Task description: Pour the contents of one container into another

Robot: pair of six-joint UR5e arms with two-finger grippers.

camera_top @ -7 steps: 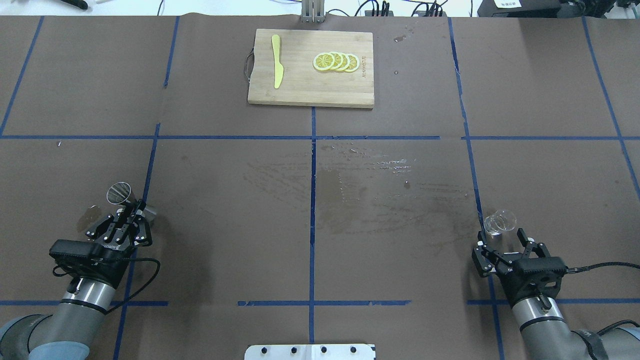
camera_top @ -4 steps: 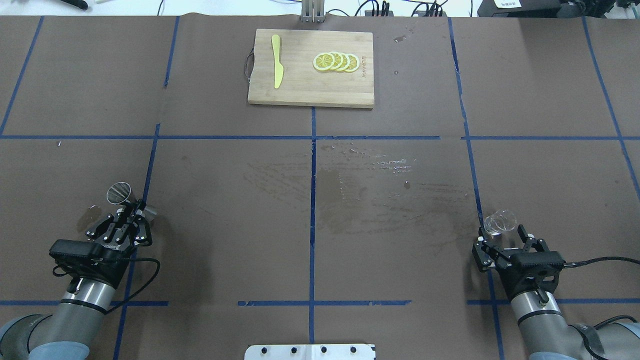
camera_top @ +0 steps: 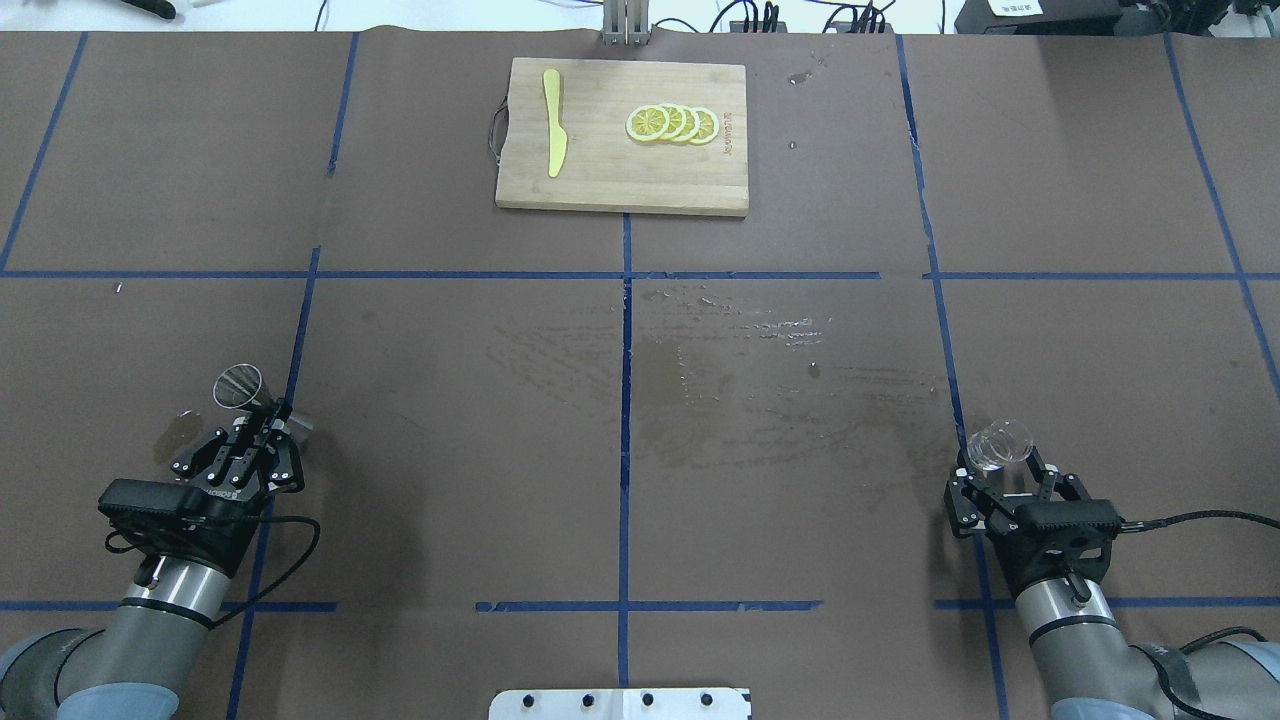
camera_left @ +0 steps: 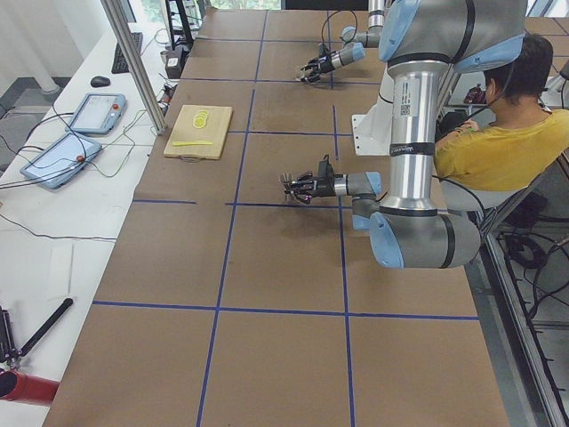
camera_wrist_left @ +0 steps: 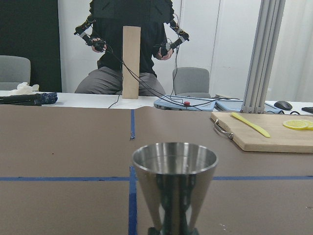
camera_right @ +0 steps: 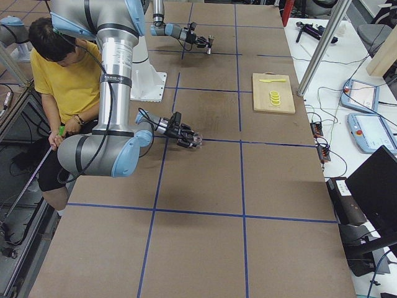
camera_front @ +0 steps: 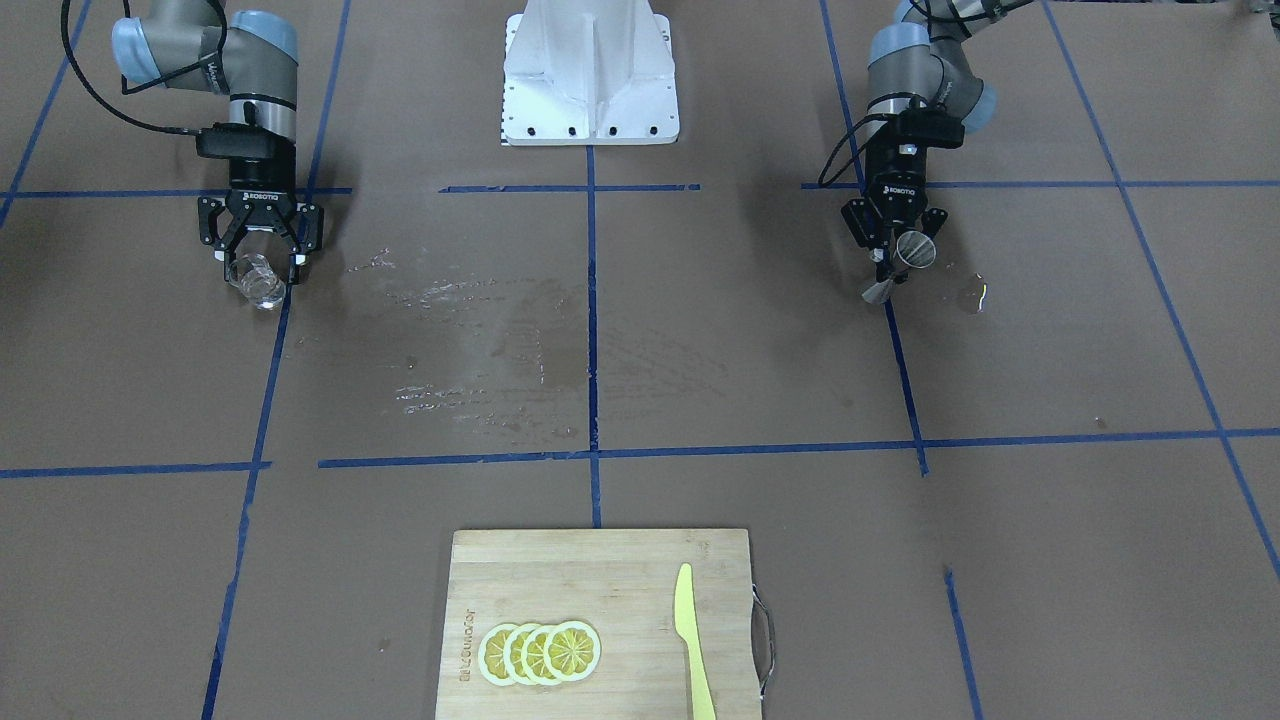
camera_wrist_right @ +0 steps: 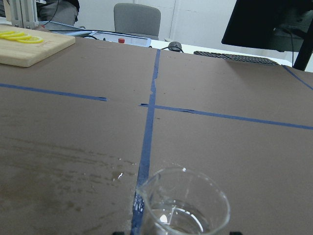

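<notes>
— Over on the near right, how does the glass measuring cup (camera_top: 1000,446) lie from my right gripper (camera_top: 1002,472)?

— Straight ahead of it. The cup stands upright on the table (camera_top: 640,450) with its body between the two fingers. I read the jaws as wide, with a sliver of gap on either side and nothing pinched yet. My wrist view shows a little clear liquid in the bottom.

— And my left gripper (camera_top: 274,412)?

— It's clamped on the narrow waist of the steel jigger (camera_top: 240,388) at the near left. The jigger's mouth is up and level in that wrist view.

— Which gap matters most, then?

— The one between the vessels. They're well apart, at opposite ends of the near edge. The cup's axis is vertical and my fingers come in level, so I judge the next move is a square close of the right jaws on the glass. After that I carry it left toward the jigger.
</notes>
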